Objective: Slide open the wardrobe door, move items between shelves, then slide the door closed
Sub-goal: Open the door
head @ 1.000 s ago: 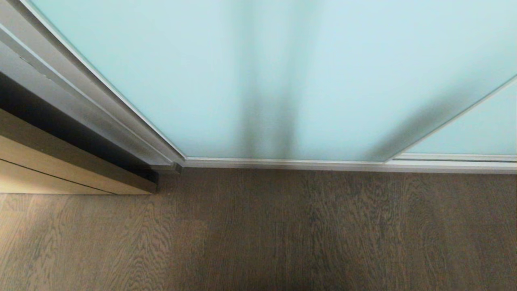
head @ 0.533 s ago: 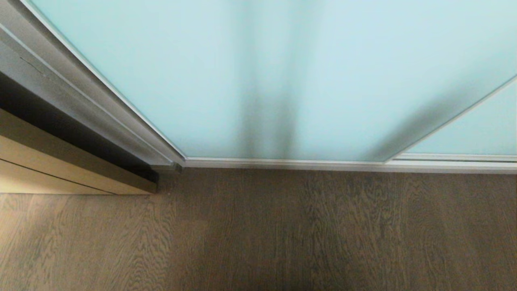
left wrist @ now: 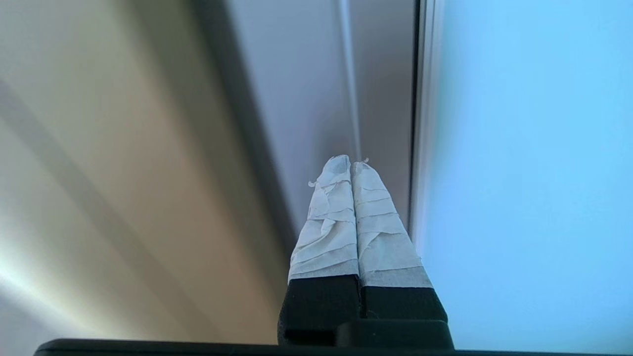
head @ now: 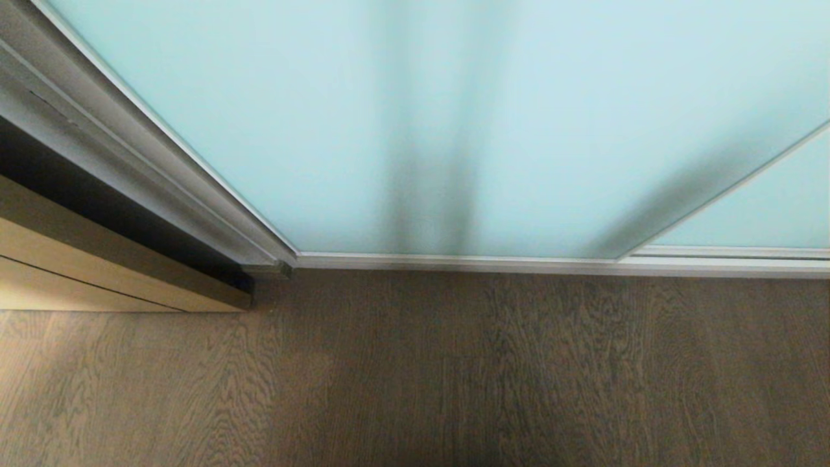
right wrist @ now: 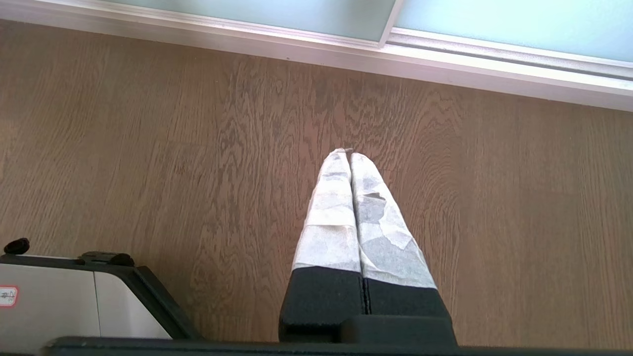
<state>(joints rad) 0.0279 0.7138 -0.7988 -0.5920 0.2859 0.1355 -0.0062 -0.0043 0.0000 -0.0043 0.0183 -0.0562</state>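
beside sliding wardrobe door [left wrist: 534, 173] edge, left hand [left wrist: 351, 165] closed

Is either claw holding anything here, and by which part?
Nothing is held. The left claw is shut on nothing beside the sliding wardrobe door; the right claw is shut empty above the floor.

Sliding wardrobe door [head: 363, 123]: a frosted pale aqua glass panel in a thin silver-white metal frame, standing upright and shut, its bottom rail [head: 454, 261] seated along the floor track. Its left stile meets the grey wardrobe jamb; its right edge overlaps a second aqua panel [head: 765, 207] behind it.
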